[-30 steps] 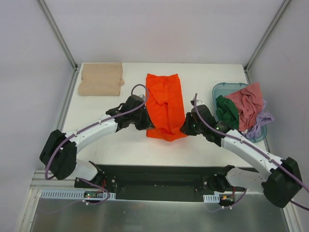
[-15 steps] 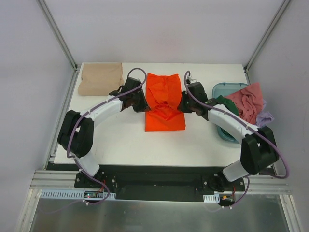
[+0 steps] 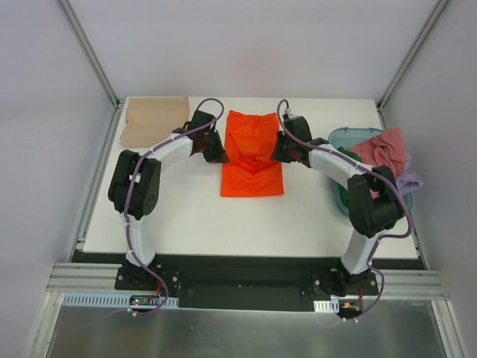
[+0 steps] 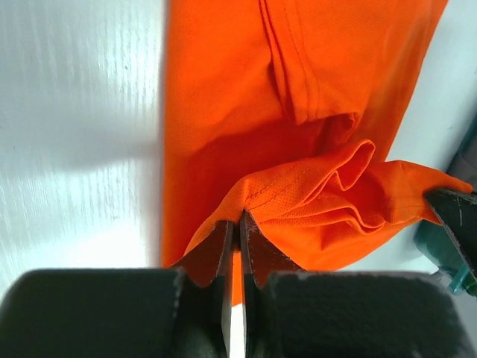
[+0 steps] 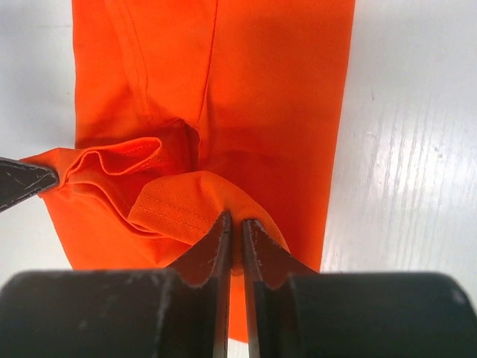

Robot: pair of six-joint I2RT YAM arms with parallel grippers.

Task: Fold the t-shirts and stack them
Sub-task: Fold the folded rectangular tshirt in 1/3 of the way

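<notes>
top view: shows the orange t-shirt [image 3: 252,170] spread as a long strip on the white table [image 3: 186,216], at centre and toward the 12 o'clock edge, with a hem raised in a bunched fold across its middle. sets the left gripper [image 3: 220,155] at the 9 o'clock end of that fold and the right gripper [image 3: 282,154] at the 3 o'clock end, with both arms arching in from the 6 o'clock edge. left wrist view: shows the left gripper [image 4: 237,224] with jaws nearly closed, clamping a stitched corner of the orange t-shirt [image 4: 223,112], lifted clear of the flat layer beneath. catches a dark finger of the other arm at 3 o'clock, touching the same rumpled cloth. right wrist view: mirrors this, with the right gripper [image 5: 237,222] drawn narrow and pinching the opposite corner of the hem of the orange t-shirt [image 5: 276,112], and a dark fingertip entering at 9 o'clock. elsewhere in the top view: places the tan t-shirt [image 3: 155,121], folded, at the 10 o'clock corner, well apart from the orange one. puts the teal tub [image 3: 340,136] at 3 o'clock, holding a pink garment [image 3: 384,149] and a lilac garment [image 3: 410,181] that spill over its rim.
</notes>
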